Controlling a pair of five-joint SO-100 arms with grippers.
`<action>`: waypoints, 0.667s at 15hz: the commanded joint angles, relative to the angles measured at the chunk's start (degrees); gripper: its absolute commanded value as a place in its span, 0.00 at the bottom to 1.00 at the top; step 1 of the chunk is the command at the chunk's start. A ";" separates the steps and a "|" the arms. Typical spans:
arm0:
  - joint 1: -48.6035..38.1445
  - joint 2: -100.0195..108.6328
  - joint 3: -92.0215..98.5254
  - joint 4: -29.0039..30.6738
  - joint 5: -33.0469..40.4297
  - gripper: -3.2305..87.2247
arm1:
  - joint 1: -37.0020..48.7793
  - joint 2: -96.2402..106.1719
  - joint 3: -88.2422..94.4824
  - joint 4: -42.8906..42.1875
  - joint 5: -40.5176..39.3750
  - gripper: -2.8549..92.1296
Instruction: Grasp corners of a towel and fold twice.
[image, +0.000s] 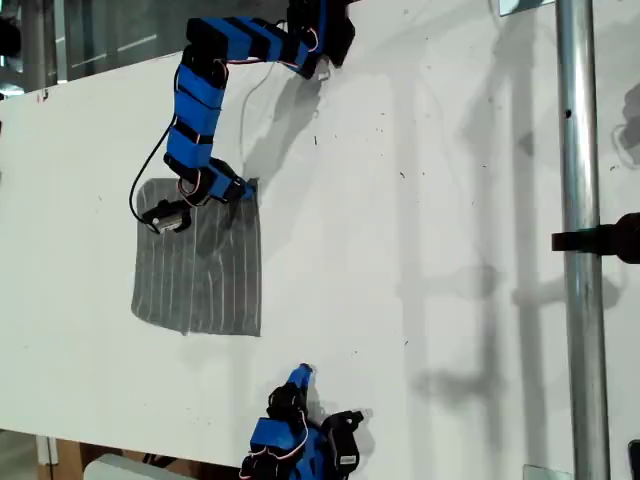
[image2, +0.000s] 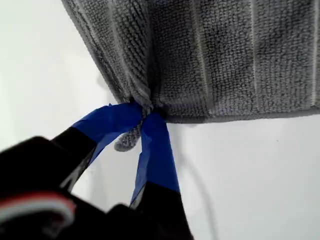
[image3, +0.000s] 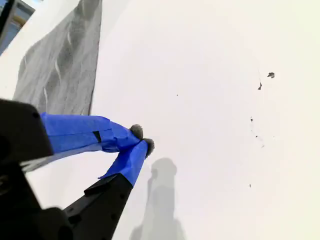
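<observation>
Our first gripper (image2: 142, 117) is clamped on a corner (image2: 131, 137) of the towel (image: 200, 265), a small grey tuft poking out between the blue-taped jaws in the first wrist view. In the exterior view, that is the towel's far corner on its right side, and the cloth lies flat on the white table (image: 430, 250) toward that view's left. We judge the step in hand to be the first fold: the pinch looks shallow, taking only the tip, so we should lift gently, just enough to peel the edge off the table, then carry it in a low arc toward the opposite edge, watching that the stripes line up and the tuft does not slip free. Our second gripper (image3: 140, 140) sits at the near edge of the exterior view, well apart from the towel, its tips together with nothing between them, so only one corner is held and the fold may come out skewed. The arm leaves the towel's other far corner in sight, so we can tell that it lies flat and that the cloth is not yet doubled.
</observation>
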 joint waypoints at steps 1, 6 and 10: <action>1.85 0.00 -2.64 -2.81 -2.81 0.00 | -0.53 1.67 -2.72 -0.53 0.70 0.03; 1.05 -50.27 -41.22 -5.27 10.81 0.00 | -2.55 2.72 -3.52 -1.23 2.29 0.03; -11.16 -71.98 -64.60 1.93 44.30 0.00 | -4.22 4.57 -2.99 -1.14 3.25 0.03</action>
